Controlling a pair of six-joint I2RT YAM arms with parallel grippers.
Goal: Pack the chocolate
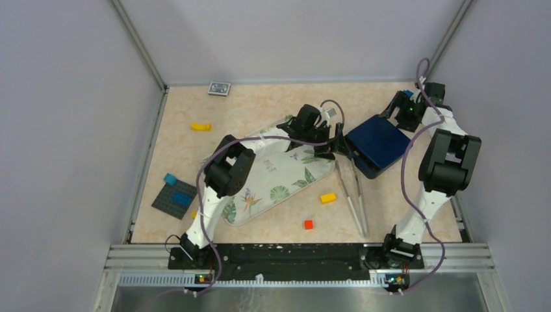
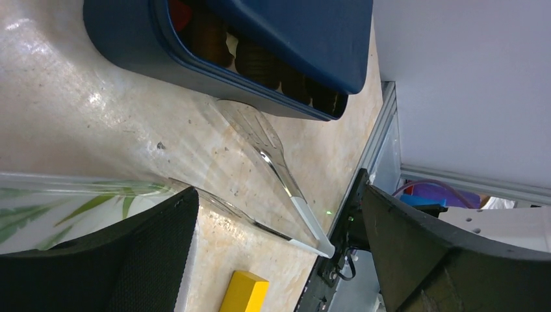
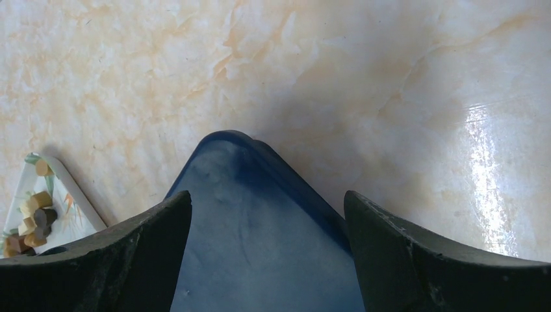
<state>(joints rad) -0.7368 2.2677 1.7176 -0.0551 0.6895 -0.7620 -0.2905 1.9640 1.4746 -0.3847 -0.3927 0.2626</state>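
Several chocolate pieces (image 2: 256, 62) inside blue box (image 2: 130, 39), few on leaf-print tray (image 3: 73, 209); left gripper (image 2: 276, 195), right gripper (image 3: 266, 195) both spread.

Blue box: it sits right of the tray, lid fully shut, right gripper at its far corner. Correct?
No. The lid is not fully shut: the left wrist view shows a gap above the box rim, with chocolate visible inside. The rest holds: the box sits right of the tray, right gripper at its far corner.
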